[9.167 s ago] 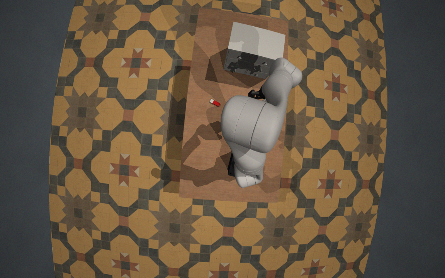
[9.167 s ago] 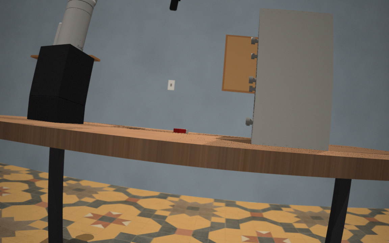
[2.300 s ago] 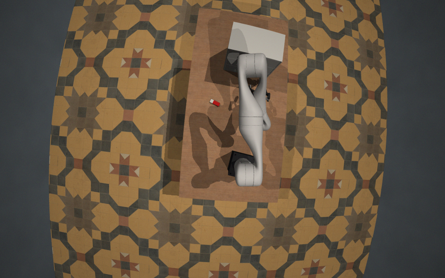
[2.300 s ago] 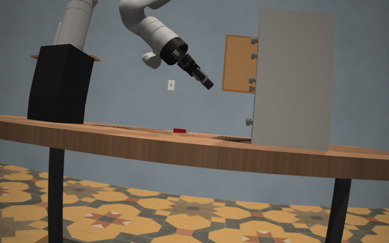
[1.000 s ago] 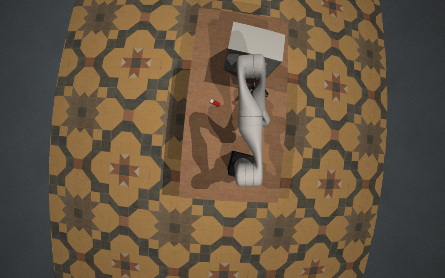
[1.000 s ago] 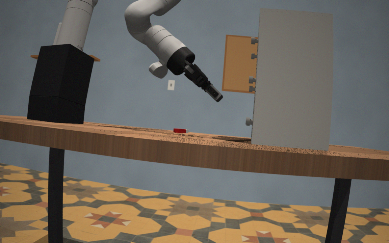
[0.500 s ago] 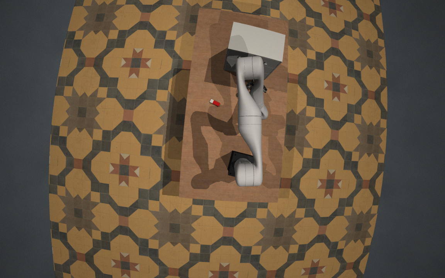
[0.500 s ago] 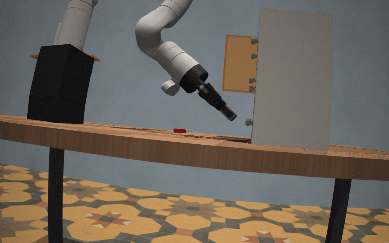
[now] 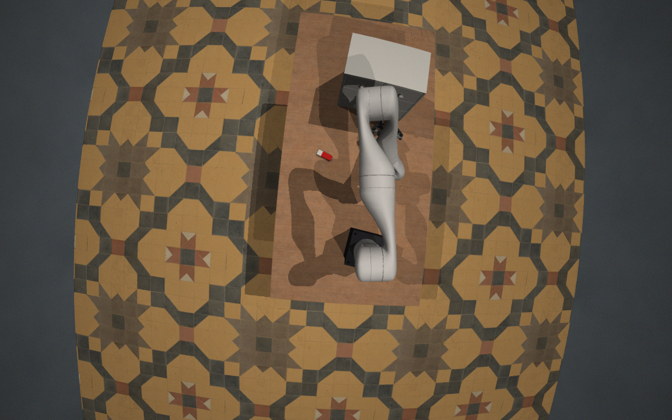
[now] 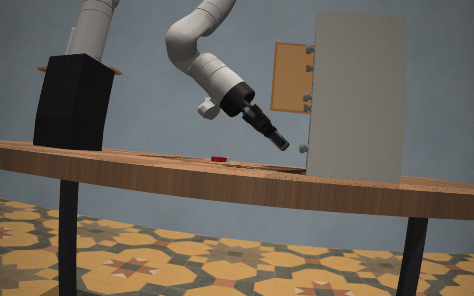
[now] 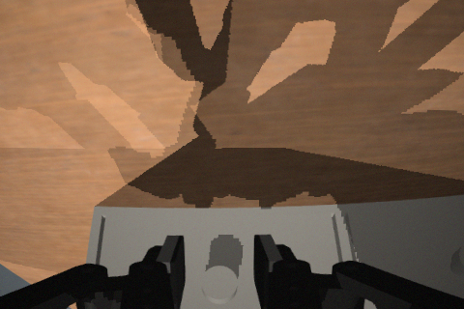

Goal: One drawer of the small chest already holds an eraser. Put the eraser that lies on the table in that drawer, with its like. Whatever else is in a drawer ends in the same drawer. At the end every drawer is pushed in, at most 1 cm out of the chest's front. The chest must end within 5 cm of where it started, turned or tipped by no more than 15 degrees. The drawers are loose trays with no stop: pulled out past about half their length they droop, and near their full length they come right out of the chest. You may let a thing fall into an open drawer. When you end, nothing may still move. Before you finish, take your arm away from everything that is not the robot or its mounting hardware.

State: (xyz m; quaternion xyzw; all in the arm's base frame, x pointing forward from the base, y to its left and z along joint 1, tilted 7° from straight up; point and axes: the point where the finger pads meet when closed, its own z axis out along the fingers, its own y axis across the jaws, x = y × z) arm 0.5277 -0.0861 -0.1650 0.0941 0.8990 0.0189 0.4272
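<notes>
The small grey chest (image 10: 356, 97) stands at the far end of the wooden table and also shows from above (image 9: 388, 62). All its drawers look pushed in. Several grey knobs stick out of its front; the lowest knob (image 10: 302, 148) is just above the table. My gripper (image 10: 282, 142) points down at a slant toward that knob and stops a short way from it. In the wrist view the knob (image 11: 220, 280) sits in line with the gap between my fingers, which are partly open and hold nothing. The red and white eraser (image 9: 324, 154) lies on the table to the left of the arm and shows in the side view (image 10: 219, 158).
The arm's black base block (image 10: 71, 102) stands at the other end of the table. An orange panel (image 10: 292, 77) shows behind the chest's front edge in the side view. One of the table's long edges lies close to one side of the chest.
</notes>
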